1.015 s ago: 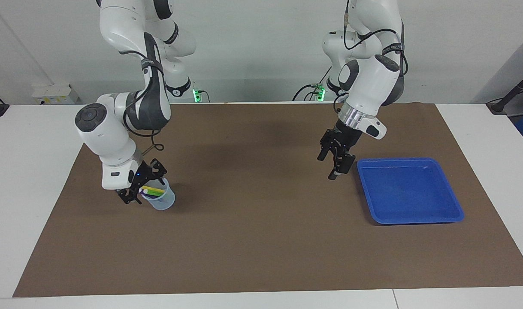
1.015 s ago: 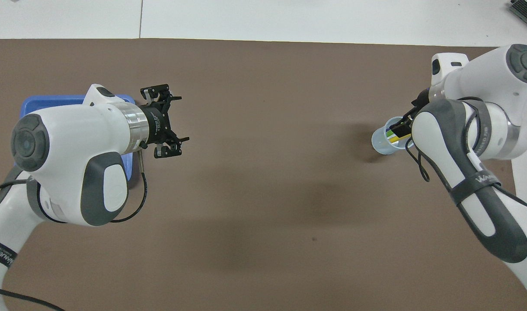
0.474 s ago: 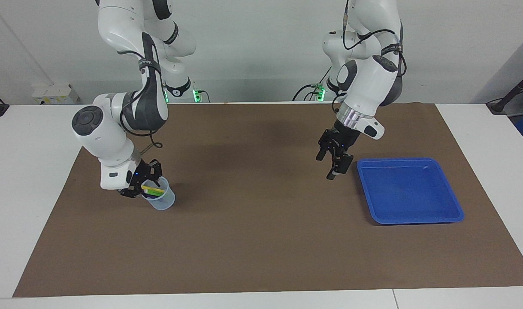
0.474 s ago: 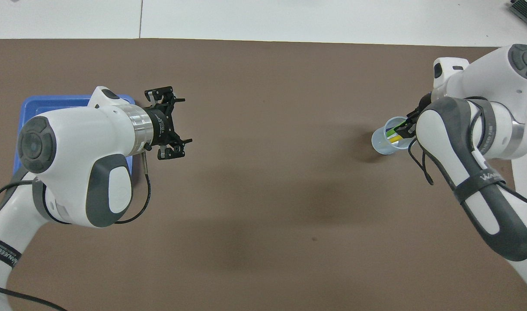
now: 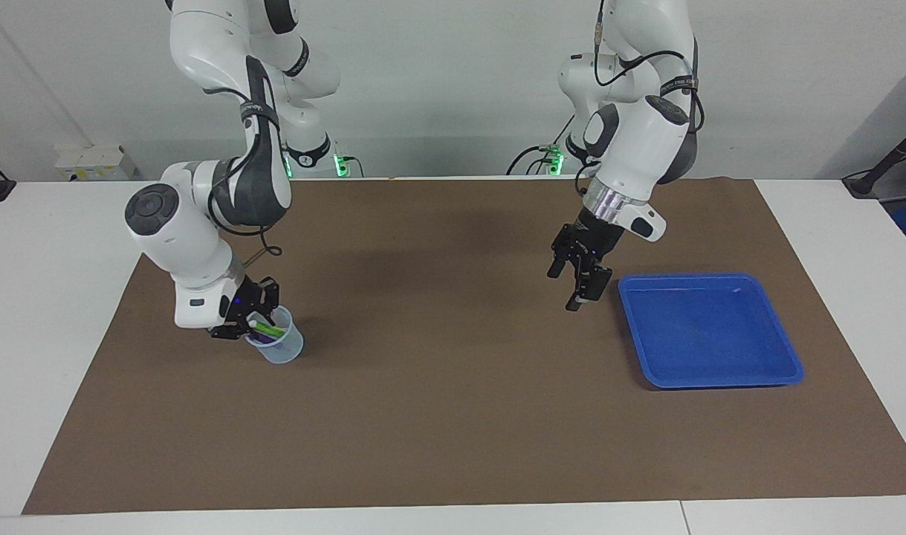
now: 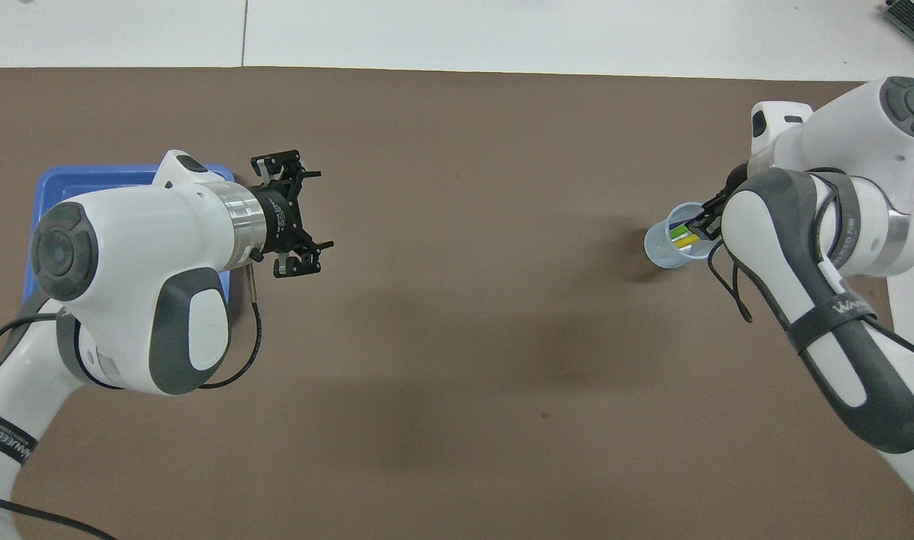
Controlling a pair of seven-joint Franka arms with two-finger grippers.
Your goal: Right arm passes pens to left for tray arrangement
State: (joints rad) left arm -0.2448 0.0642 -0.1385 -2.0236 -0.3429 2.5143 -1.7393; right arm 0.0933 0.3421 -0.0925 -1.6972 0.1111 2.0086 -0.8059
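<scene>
On the brown mat [image 5: 453, 416] covering the bench, a small translucent cup [image 5: 283, 345] stands toward the right arm's end, at about nine o'clock in the facing view, with the pens [image 5: 268, 328] leaning inside it; green and purple barrels show there, and a yellow one appears from overhead [image 6: 684, 240]. The right gripper [image 5: 246, 321] is lowered at the cup's rim, right at the pens' upper ends, a blue light beside it; its jaws sit too close in among the pens to tell whether they are clenched on one or only near it. The blue tray [image 5: 787, 357] lies flat toward the left arm's end, at about three o'clock. The left gripper [image 5: 577, 281] hangs in the air over the mat just beside the tray's edge, on the side toward the cup, its jaws spread wide and grasping nothing.
</scene>
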